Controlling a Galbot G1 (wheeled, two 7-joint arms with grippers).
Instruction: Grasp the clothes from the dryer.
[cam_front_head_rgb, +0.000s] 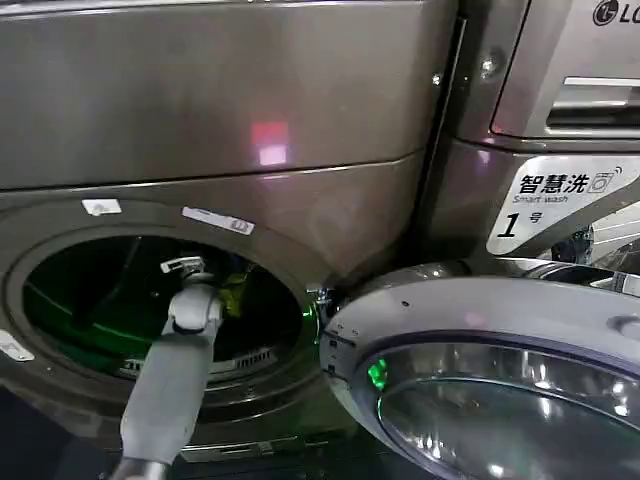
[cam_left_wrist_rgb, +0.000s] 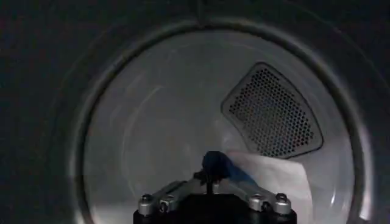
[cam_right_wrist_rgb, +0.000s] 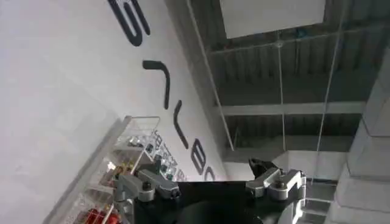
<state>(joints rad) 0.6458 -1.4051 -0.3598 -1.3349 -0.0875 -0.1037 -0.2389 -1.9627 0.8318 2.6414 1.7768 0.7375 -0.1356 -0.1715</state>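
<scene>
The dryer (cam_front_head_rgb: 300, 130) is the bronze-grey machine with its round porthole (cam_front_head_rgb: 90, 300) open. My left arm reaches into the drum, and its gripper (cam_front_head_rgb: 192, 272) sits deep inside. In the left wrist view the left gripper (cam_left_wrist_rgb: 210, 175) is shut on a dark blue piece of the clothes (cam_left_wrist_rgb: 220, 163). A white piece (cam_left_wrist_rgb: 277, 176) lies just behind it on the drum floor. A bit of yellow-green fabric (cam_front_head_rgb: 232, 293) shows beside the wrist in the head view. My right gripper (cam_right_wrist_rgb: 210, 176) is away from the dryer, open and empty, facing a wall and ceiling.
The dryer's silver-rimmed glass door (cam_front_head_rgb: 480, 330) hangs open at the lower right, close to the porthole. A neighbouring machine carries a white "1" label (cam_front_head_rgb: 560, 200). A perforated vent panel (cam_left_wrist_rgb: 271, 112) sits on the drum's back wall.
</scene>
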